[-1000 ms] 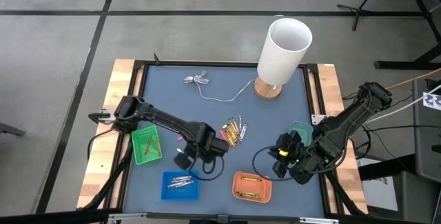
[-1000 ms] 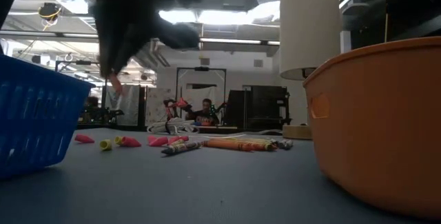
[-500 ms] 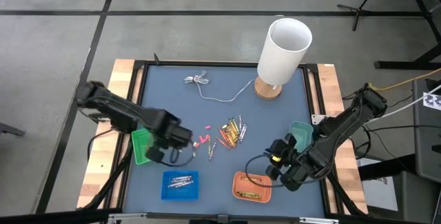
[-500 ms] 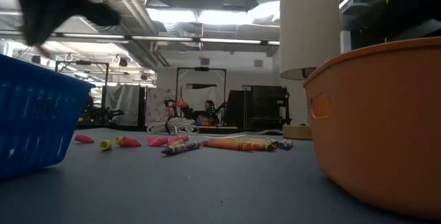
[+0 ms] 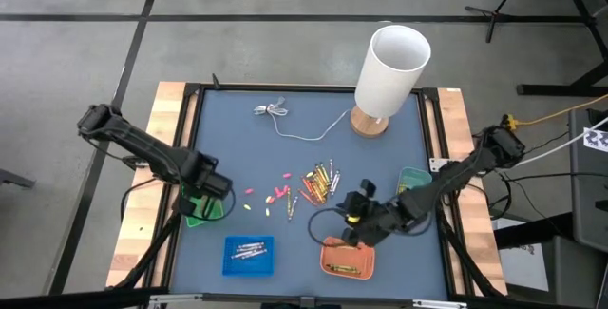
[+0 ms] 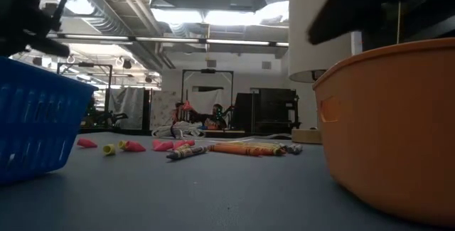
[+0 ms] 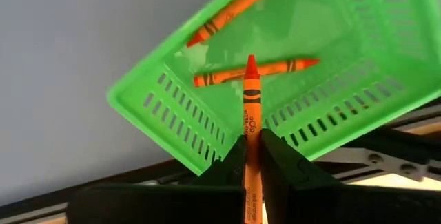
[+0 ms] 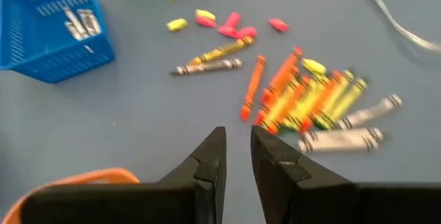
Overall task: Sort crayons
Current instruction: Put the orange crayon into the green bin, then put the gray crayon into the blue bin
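Note:
My left gripper (image 5: 211,193) hangs over the green tray (image 5: 198,204) at the table's left and is shut on an orange-red crayon (image 7: 251,100). Two orange crayons (image 7: 255,71) lie in that tray (image 7: 324,52). The crayon pile (image 5: 321,183) lies mid-table, with small pink and yellow pieces (image 5: 271,195) to its left. My right gripper (image 5: 353,216) is a little open and empty, just near of the pile (image 8: 310,96), above the orange tray's far edge (image 5: 344,244). My left gripper pinches the crayon's wrapped shaft (image 7: 251,148) between its two fingers (image 7: 233,160). The crayon lies along the fingers, its pointed tip (image 7: 251,61) sticking out ahead of them, toward the green tray. It is lifted clear above the tray.
A blue tray (image 5: 249,254) with grey crayons sits near-left, an orange tray (image 5: 347,257) near-middle, a teal tray (image 5: 415,178) at right. A white lamp (image 5: 389,67) on a wooden base stands at the far side, its thin white cable (image 5: 294,126) on the mat.
My left gripper has gone from beside the crayon pile toward the table's left edge, carrying the crayon, and now hangs over the green tray. My right gripper has gone toward the table's left, from near the teal tray toward the crayon pile.

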`<action>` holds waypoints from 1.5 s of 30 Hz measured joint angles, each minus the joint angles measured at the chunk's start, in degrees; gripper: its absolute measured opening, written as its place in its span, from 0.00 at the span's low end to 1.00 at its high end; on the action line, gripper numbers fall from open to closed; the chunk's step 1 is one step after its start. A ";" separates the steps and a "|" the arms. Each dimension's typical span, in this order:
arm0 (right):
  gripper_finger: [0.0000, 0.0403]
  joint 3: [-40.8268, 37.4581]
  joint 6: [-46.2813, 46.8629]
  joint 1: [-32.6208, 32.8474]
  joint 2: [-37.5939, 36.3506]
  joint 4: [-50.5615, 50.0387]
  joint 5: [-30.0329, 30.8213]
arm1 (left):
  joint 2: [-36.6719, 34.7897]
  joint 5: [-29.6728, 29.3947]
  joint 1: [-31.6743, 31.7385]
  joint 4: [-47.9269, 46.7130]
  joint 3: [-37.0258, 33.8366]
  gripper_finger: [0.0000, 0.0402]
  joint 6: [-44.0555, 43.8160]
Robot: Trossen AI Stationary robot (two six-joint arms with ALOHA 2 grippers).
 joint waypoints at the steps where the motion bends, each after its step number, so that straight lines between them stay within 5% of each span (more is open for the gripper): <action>1: 0.17 0.00 -2.12 -0.96 0.06 1.13 -1.04 | 0.00 0.02 -0.02 0.48 -0.85 0.01 -0.04; 8: 0.17 0.00 -12.28 -7.13 0.67 3.32 -4.89 | 0.02 0.21 0.00 4.87 -4.65 0.04 -6.09; 17: 0.17 0.00 -19.29 -13.22 1.46 3.21 -10.03 | 0.00 -10.45 0.08 6.87 -5.91 0.12 -10.49; 35: 0.17 0.00 -27.43 -15.41 1.44 1.18 -11.25 | 0.00 -9.73 0.06 6.76 -5.91 0.13 -10.46; 45: 0.35 0.00 -32.87 -20.96 1.44 -0.74 -17.56 | 0.02 -9.54 0.01 6.26 -5.89 0.13 -10.05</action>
